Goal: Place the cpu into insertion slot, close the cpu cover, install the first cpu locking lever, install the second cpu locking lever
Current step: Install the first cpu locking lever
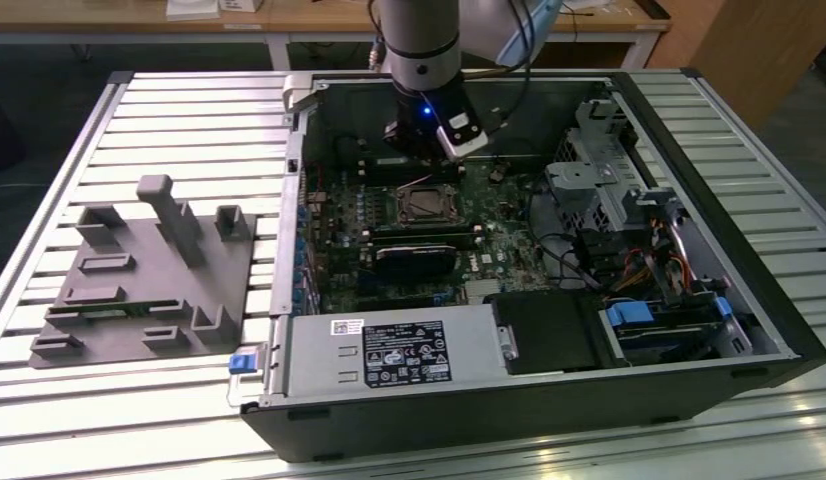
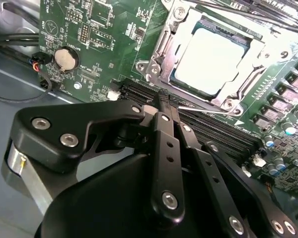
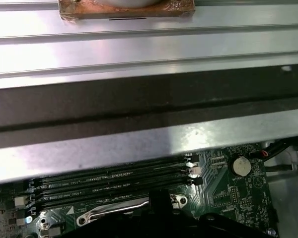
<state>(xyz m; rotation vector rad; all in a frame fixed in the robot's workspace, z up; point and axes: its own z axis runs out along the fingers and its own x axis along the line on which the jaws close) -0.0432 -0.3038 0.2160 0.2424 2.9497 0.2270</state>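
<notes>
Hanging over an open computer case (image 1: 733,300) on a slatted metal table (image 1: 186,110), I work from the top of the exterior view. At the case's nine o'clock in that view sits a grey moulded fixture tray (image 1: 146,290), well apart from me. A small blue tab (image 1: 242,362) sticks out at the case's near corner, around seven o'clock. Just beside it, a silver power supply (image 1: 386,355) fills the six o'clock edge.

On the green circuit board (image 1: 340,290), a long black card (image 1: 413,262) lies at six o'clock of the insertion slot (image 1: 424,205). My gripper (image 1: 437,160) is just at the slot's twelve o'clock.

In the second wrist view the cpu (image 2: 213,59) lies flat in the slot, its pale metal top showing through the window of the cpu cover (image 2: 257,49). The cover lies down over the chip. My gripper (image 2: 165,105) has its fingers clenched tip to tip, with nothing that I can see between them. The tips are at the end of a thin silvery locking lever (image 2: 203,110) running along the socket's edge, between the cover and the black memory slots (image 2: 213,136). Whether I touch the lever I cannot tell. A coin battery (image 2: 66,58) sits on the board, well apart from the socket.

At the slot's three o'clock in the exterior view stands a grey drive cage (image 1: 587,195).
</notes>
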